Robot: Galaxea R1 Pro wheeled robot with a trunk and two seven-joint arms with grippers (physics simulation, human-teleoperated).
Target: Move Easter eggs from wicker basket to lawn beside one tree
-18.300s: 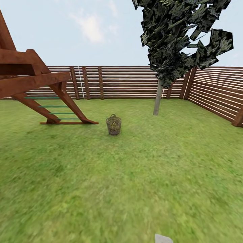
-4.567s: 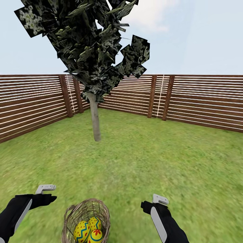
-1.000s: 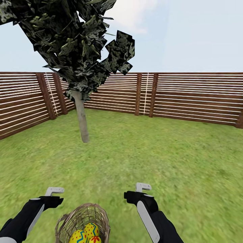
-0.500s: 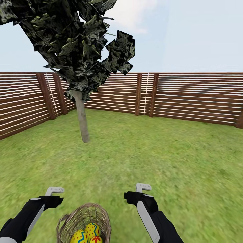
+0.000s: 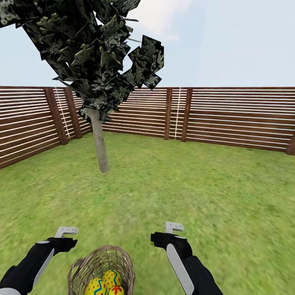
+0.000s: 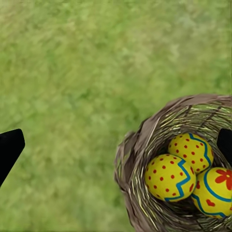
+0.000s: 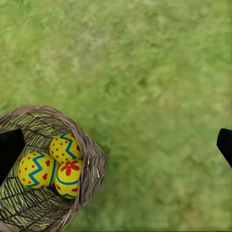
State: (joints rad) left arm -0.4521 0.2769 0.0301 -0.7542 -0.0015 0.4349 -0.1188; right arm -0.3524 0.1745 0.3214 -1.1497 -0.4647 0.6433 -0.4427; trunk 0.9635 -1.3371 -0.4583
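A brown wooden fence of horizontal slats runs across the far side, with pale gaps showing between the boards. It bends at a corner, one stretch angling off to the left. Two thick posts stand close together in the fence near that corner, and a thin white upright line runs between them. Two more posts lean in the left stretch of the fence, with a second white line between them. Another post stands at the fence's right end. Above the fence spreads a pale blue sky, with a soft white cloud high over the corner.
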